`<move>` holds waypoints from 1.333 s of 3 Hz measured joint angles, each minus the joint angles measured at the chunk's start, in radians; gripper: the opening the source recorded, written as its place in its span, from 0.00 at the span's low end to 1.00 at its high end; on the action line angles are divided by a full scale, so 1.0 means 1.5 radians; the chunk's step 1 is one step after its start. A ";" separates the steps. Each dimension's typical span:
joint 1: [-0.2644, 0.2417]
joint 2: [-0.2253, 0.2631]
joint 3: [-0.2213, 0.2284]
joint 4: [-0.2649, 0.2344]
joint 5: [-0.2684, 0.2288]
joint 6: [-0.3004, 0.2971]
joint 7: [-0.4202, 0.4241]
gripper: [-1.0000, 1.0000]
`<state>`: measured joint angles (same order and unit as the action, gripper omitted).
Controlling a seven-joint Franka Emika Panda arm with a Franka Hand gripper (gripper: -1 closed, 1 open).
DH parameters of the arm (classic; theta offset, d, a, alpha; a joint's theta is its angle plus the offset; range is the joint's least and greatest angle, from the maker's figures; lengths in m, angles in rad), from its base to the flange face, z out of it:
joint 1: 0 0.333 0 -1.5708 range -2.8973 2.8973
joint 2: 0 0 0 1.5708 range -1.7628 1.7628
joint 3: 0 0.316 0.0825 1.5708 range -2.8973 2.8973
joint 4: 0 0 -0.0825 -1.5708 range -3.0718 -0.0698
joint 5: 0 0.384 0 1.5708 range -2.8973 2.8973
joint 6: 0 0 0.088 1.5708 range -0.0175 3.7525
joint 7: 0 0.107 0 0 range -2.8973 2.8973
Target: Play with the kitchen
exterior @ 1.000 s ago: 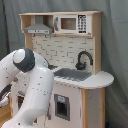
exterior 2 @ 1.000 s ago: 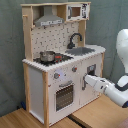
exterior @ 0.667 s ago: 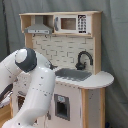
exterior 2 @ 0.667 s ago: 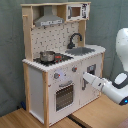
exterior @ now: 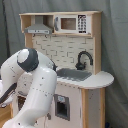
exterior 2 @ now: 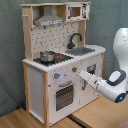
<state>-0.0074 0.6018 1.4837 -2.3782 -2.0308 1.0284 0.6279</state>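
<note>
Centrally in both exterior views stands the kitchen (exterior 2: 55, 75), a white and light-wood toy unit on a wooden floor (exterior 2: 100, 112) before a dark curtain (exterior 2: 11, 55). In the second exterior view its windowed oven door (exterior 2: 65, 95) faces the camera, with two knobs (exterior 2: 56, 76) above it. On the stovetop (exterior 2: 56, 58) sits a small metal pot (exterior 2: 47, 56). Just to the second exterior view's right of it is the grey sink (exterior 2: 82, 50), with the black faucet (exterior 2: 75, 39) arching behind. The brick-pattern back (exterior 2: 50, 35) rises to a grey range hood (exterior 2: 48, 20) and a small microwave (exterior 2: 77, 11) under the top shelf.

In the first exterior view the same unit shows from its other side: hood (exterior: 39, 27) at the first exterior view's left, microwave (exterior: 70, 23) to its right, a brick-pattern back panel (exterior: 62, 50), the faucet (exterior: 84, 59) over the sink (exterior: 75, 75), and a rounded counter end (exterior: 100, 80).

The white arm (exterior 2: 112, 82) reaches in from the second exterior view's right, and its tapered end, the gripper (exterior 2: 83, 75), points at the cabinet front beside the oven door, close to it; whether it touches I cannot tell, nor whether it is released or clenched. In the first exterior view the arm's bulk (exterior: 30, 80) covers the lower left of the unit and hides the gripper.
</note>
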 joint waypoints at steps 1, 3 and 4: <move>-0.017 0.000 -0.012 0.020 -0.030 0.056 0.013 1.00; -0.023 0.000 -0.024 -0.016 -0.033 0.058 0.148 1.00; -0.023 0.000 -0.035 -0.036 -0.033 0.050 0.215 1.00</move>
<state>-0.0417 0.6018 1.4316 -2.4315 -2.0796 1.1029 0.9505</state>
